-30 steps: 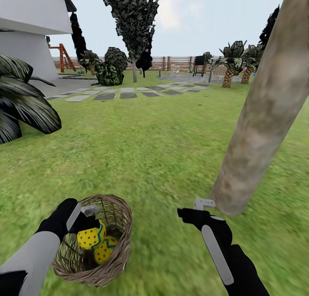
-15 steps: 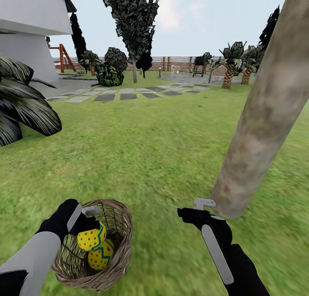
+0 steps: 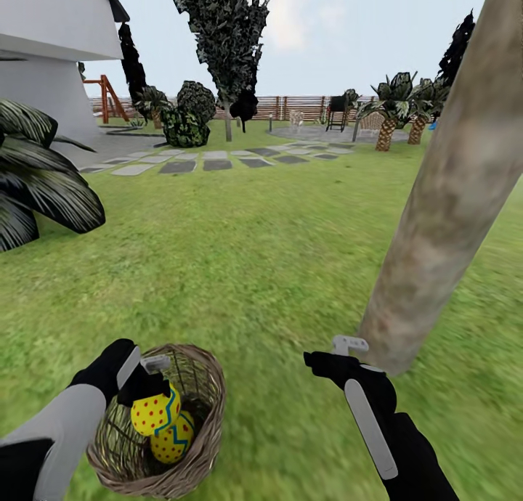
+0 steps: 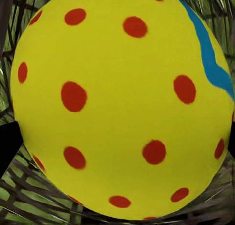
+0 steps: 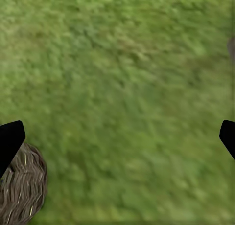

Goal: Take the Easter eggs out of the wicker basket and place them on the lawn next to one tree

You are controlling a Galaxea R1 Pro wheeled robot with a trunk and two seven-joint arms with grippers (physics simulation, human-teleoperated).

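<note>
My left pincer [image 3: 149, 385] is clamped on an egg [image 3: 155, 411] at the lower left of the frame, inside the basket [image 3: 200, 443]. In the left wrist view the egg [image 4: 122, 102] sits between my two dark fingertips, one at each side edge, with wicker behind it. A second egg [image 3: 171, 438] lies just under the held one, touching or nearly so; a third I cannot see. My right pincer [image 3: 341, 356] hangs open and empty over the lawn [image 3: 261, 254], low and centre-right, close to the foot of the tree [image 3: 436, 225].

To do this step well, I judge I should lift straight up until the egg clears the rim, since a sideways pull could drag on the wicker or tip the basket. The egg is smooth and round, so I want a firm squeeze and a slow move. Then I carry it right, to the grass by the trunk, lower it until it touches and only then let go, so it does not roll off.
</note>
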